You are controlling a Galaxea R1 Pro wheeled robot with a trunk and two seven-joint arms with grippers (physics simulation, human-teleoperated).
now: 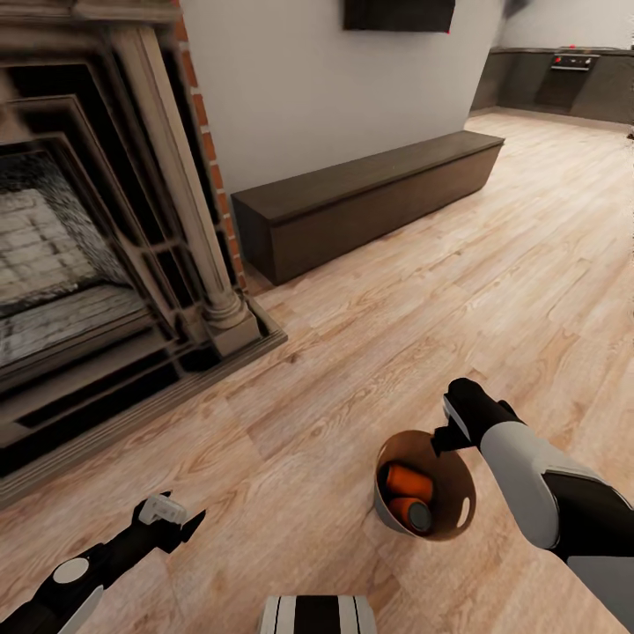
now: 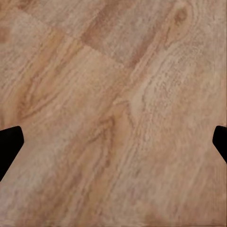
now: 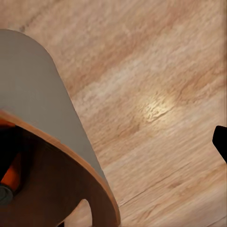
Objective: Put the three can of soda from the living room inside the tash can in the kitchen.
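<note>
Your right gripper [image 1: 445, 433] is open at the rim of the trash can [image 1: 453, 511], which stands on the wood floor [image 1: 370, 299] in front of you. In the head view the bin's brown inside faces up toward the camera, and two orange soda cans [image 1: 409, 496] lie in it, one above the other, the lower one showing its dark grey top. You cannot tell from these views whether a third can is in there. In the right wrist view the bin's light grey wall [image 3: 33, 90] and wood-coloured rim sit close against the camera, with a sliver of orange can [image 3: 12, 172] inside and one dark fingertip [image 3: 220, 142] at the edge of the view.

Your left gripper [image 1: 173, 518] hangs low over the bare floor at your left, holding nothing. Its fingers stand wide apart: in the left wrist view each dark fingertip [image 2: 8, 144] sits at an opposite edge, with floorboards [image 2: 113, 113] between them.

You are in the living room. The dark carved fireplace surround [image 1: 106, 229] with its brick edge stands at your left. The long dark bench [image 1: 370, 198] runs along the grey wall beyond it, under the black TV [image 1: 399, 14]. Well past the bench's far end, the kitchen's dark cabinets and oven [image 1: 572, 75] show in the far right corner.
</note>
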